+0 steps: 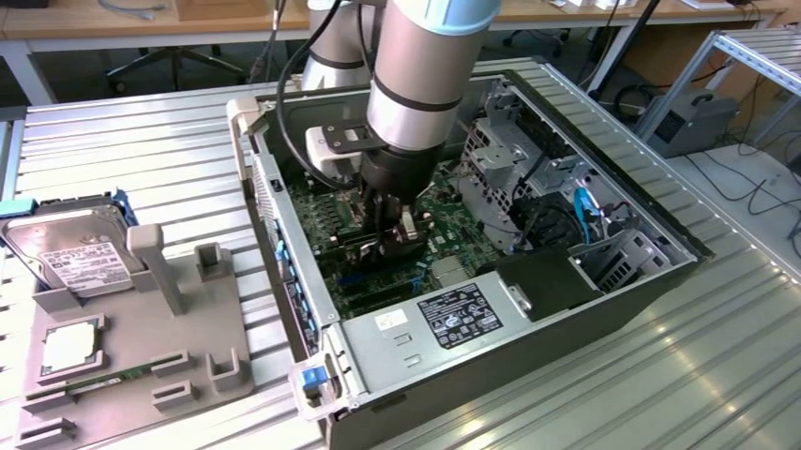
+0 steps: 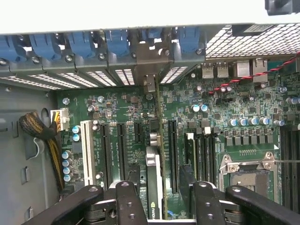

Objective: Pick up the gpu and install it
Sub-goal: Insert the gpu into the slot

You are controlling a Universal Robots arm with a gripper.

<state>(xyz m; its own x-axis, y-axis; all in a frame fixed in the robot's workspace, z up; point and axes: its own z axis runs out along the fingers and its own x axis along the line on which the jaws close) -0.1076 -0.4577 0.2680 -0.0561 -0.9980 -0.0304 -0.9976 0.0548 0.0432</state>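
The gripper is down inside the case, over the board. It looks open around the gpu, with a gap between each finger and the card. So the gpu lies straight under the gripper, not off to a side, standing on edge and seen edge-on in the wrist view.

Its long axis runs parallel to the black slots. Its bracket points at the case's rear wall and meets the row of vents and blue clips there. The card hides its own lower edge, so I cannot tell whether that edge is in a slot or just above one. By my reading, the fit turns on two things: the card staying square to the board, and the bracket staying lined up with its gap in the rear wall.

Room in the case is tight:
- **Beside the card:** on the socket side, another long slot and the memory slots lie just beside it. On the other side there are bare slots, then a braided cable near the case's side wall.
- **Around the gripper:** in the exterior view the arm drops steeply into the middle of the case. The cage is near the gripper on the exterior view's right, and the supply sits at the case's near end.

The case lies open side up on a ribbed metal table. Outside the case, on the exterior view's left, a grey rack holds a drive, well apart from the gripper
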